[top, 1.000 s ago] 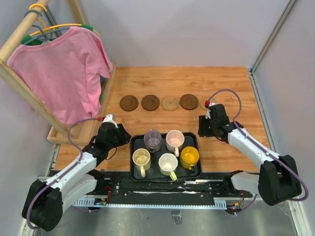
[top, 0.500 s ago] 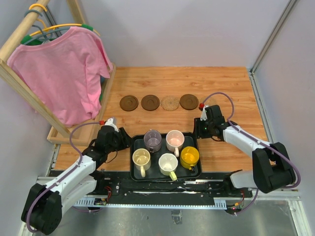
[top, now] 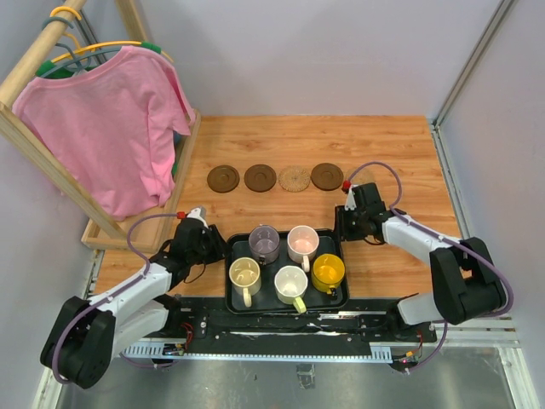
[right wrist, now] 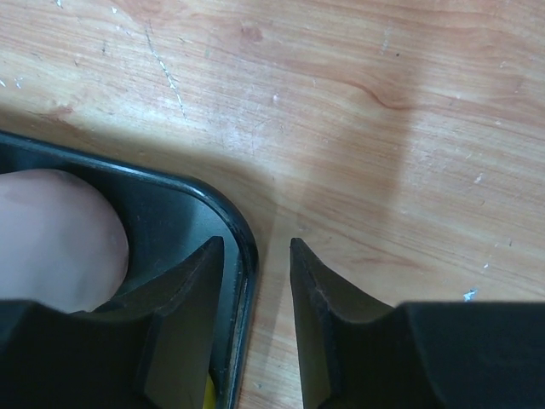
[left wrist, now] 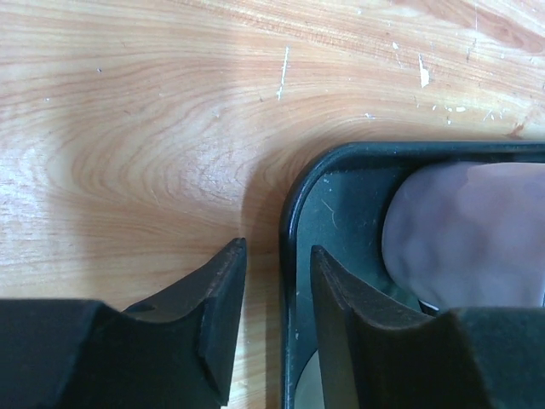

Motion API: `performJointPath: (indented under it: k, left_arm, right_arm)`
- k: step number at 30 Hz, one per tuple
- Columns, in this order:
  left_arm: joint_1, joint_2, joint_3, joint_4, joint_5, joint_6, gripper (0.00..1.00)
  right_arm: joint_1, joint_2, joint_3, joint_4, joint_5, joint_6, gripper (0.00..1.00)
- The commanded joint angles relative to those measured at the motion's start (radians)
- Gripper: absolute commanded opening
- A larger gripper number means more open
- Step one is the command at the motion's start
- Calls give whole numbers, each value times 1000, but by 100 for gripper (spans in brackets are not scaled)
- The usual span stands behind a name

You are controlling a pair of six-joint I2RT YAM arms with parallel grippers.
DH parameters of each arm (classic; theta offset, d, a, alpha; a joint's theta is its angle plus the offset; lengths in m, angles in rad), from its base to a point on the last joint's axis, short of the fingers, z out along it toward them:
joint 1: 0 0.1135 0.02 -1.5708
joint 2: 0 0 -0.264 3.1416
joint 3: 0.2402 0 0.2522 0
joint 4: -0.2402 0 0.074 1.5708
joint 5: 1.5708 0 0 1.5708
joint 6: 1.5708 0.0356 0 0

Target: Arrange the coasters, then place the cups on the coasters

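Note:
Several round coasters, dark brown [top: 223,178] and one tan [top: 295,179], lie in a row across the wooden table. The cups stand in a black tray [top: 230,298]: purple-grey [top: 264,243], pinkish [top: 302,243], cream [top: 244,274], white with a yellow-green handle [top: 291,283] and yellow [top: 328,271]. My left gripper [top: 213,247] [left wrist: 277,247] is open and straddles the tray's left rim [left wrist: 289,221], next to the purple-grey cup [left wrist: 468,230]. My right gripper [top: 342,228] [right wrist: 255,241] is open astride the right rim [right wrist: 243,230], with the pinkish cup [right wrist: 60,239] just inside.
A wooden clothes rack [top: 51,162] holding a pink T-shirt [top: 111,128] leans over the table's left side, its base [top: 128,234] close to my left arm. Grey walls enclose the back and the right edge [top: 443,170].
Both grippers have come down and in to the tray's far corners, the left from the left, the right from the right. Both pairs of jaws have narrowed around the rim.

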Motion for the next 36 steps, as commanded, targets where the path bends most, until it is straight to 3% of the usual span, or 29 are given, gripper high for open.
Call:
performJointPath:
  k: [1,9,17,36]
  left_arm:
    - [-12,39,-14,41,-6,-4,38]
    - [-14,85,1,83,-40,-6,15]
    - [-14,137,29,139,-60,-2,14]
    - [-14,161,42,157,-57,11,15]
  right_arm:
    - [43,21,-5,16,3,5,38]
    - [68,33,-9,9,13,15,30]
    - [78,17,-23,-5,28,27,25]
    - [83,1,-38,-23,45,45,24]
